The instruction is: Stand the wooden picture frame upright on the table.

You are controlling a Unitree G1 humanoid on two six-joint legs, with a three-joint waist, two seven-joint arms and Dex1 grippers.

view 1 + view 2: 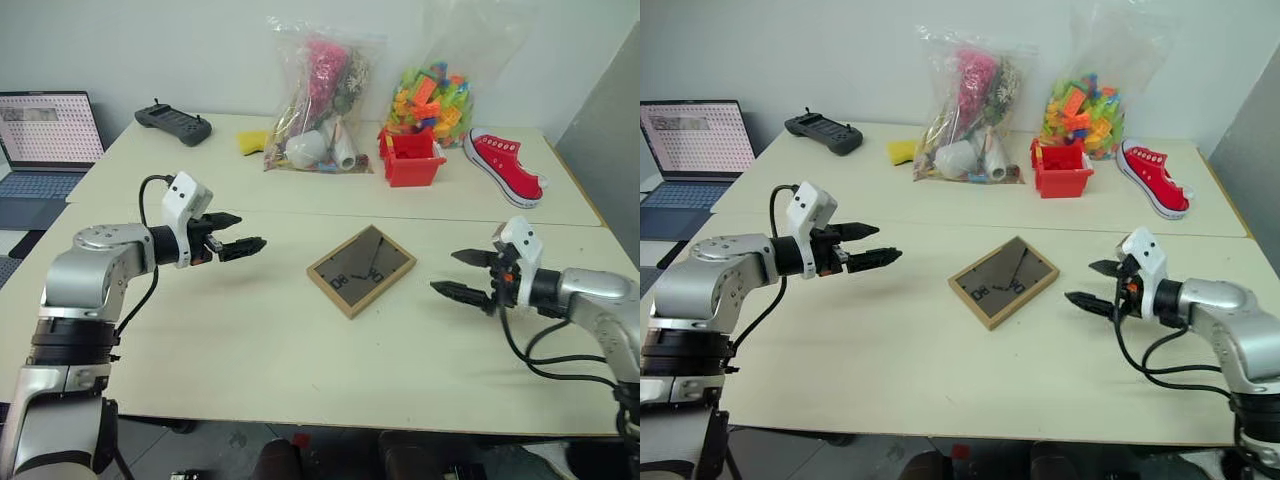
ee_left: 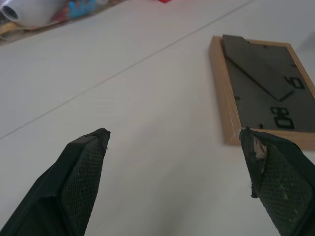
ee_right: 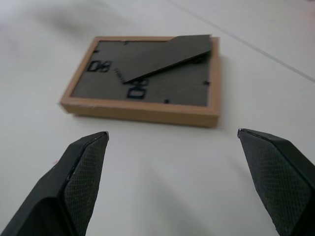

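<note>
At the far left a laptop (image 1: 45, 140) stands open beside the table (image 1: 250, 350), and a black handheld controller (image 1: 174, 123) lies near the table's back edge. The left gripper (image 1: 238, 233) hangs above the tabletop left of centre, its two black fingers spread apart and holding nothing, pointed toward the middle. The wooden picture frame (image 1: 361, 270) lies flat at the centre of the table, face down, turned cornerwise, with its dark back panel up and the folded stand leg lying across it; it sits between the two grippers and touches neither. Behind it, along the back of the table, rest a clear bag of mixed items (image 1: 320, 100), a small red bin (image 1: 411, 158) and a bag of coloured blocks (image 1: 435, 95). A red sneaker (image 1: 503, 165) lies at the right rear. The right gripper (image 1: 462, 274) hovers to the right of the frame, its fingers likewise wide apart and empty, aimed at the frame.
</note>
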